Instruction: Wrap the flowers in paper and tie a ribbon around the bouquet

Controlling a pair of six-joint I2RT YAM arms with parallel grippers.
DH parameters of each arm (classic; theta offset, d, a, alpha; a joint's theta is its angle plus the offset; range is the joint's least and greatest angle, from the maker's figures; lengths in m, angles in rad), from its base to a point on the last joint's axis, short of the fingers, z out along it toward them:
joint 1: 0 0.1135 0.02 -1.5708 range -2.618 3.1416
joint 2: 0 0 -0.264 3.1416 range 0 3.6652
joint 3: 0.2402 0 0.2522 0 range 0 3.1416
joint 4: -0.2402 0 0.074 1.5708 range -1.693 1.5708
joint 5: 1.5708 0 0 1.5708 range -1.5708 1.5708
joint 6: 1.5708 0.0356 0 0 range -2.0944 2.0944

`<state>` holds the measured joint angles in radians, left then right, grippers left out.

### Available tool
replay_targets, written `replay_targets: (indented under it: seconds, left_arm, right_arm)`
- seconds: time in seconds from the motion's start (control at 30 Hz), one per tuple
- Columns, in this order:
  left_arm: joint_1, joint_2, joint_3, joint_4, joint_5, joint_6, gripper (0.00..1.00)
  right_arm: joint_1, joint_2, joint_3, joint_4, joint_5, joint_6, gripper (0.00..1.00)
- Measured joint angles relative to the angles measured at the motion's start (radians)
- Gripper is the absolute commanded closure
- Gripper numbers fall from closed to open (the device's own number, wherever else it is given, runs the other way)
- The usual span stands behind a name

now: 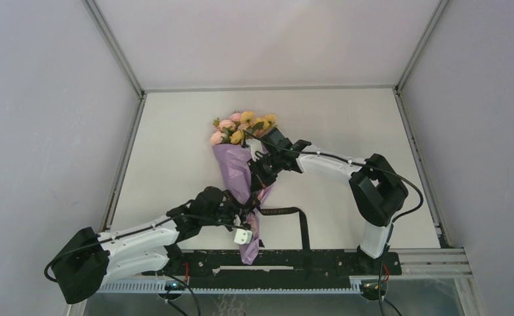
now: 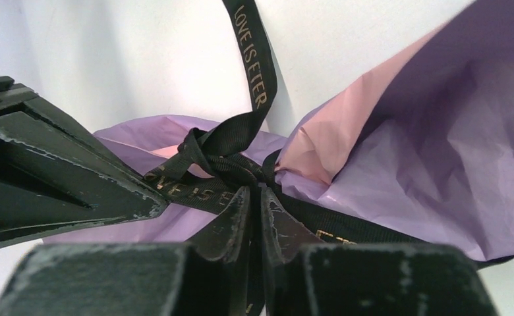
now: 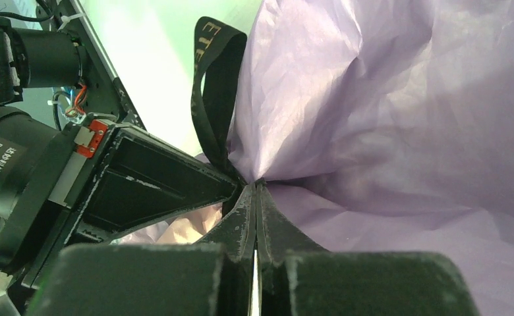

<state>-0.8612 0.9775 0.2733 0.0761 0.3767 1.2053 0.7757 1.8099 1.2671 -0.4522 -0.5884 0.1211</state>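
The bouquet (image 1: 236,172), a tapered cone of thin, crinkled lilac-purple paper (image 2: 426,131) topped with small pink, yellow-orange and white flowers (image 1: 241,126), lies on the white bench (image 1: 346,125) between the two arms. Its blooms point away from the bases and the cone's tail is near the front edge. A narrow black ribbon (image 2: 254,66) with pale lettering is knotted around the cone's pinched waist, and one tail trails over the bench to the right. The left fingers (image 2: 244,214) stand a bare slit apart with their tips at the knot (image 2: 231,164); I cannot tell whether ribbon is caught between them. The right fingers (image 3: 251,207) are pressed flat together, tips touching the gathered paper just beside the ribbon, with nothing clearly between them. The tie looks made, so what is left is probably snugging it or letting go. The bundle should be very light and will likely slide at a nudge. The paper is soft and tears or creases readily, the blooms crush, and the ribbon is floppy, tough and a little slippery. The ribbon tails close to the knot look like the best place to take hold, pulled evenly in opposite directions. The cone is better steadied at the waist, where the stems give it a firm core.
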Motion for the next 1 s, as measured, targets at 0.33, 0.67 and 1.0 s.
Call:
replay_targets:
  seconds: [0.33, 0.67, 1.0]
  left_arm:
    - [0.0, -0.134, 0.092, -0.312, -0.056, 0.001, 0.44]
    - [0.052, -0.126, 0.211, -0.604, -0.09, -0.018, 0.33]
    - [0.14, -0.036, 0.21, -0.519, -0.142, 0.03, 0.37]
  right_arm:
    - [-0.016, 0.0, -0.055, 0.079, 0.001, 0.056, 1.0]
    - [-0.023, 0.0, -0.076, 0.123, 0.003, 0.081, 1.0]
    - [-0.023, -0.001, -0.088, 0.131, 0.003, 0.096, 1.0]
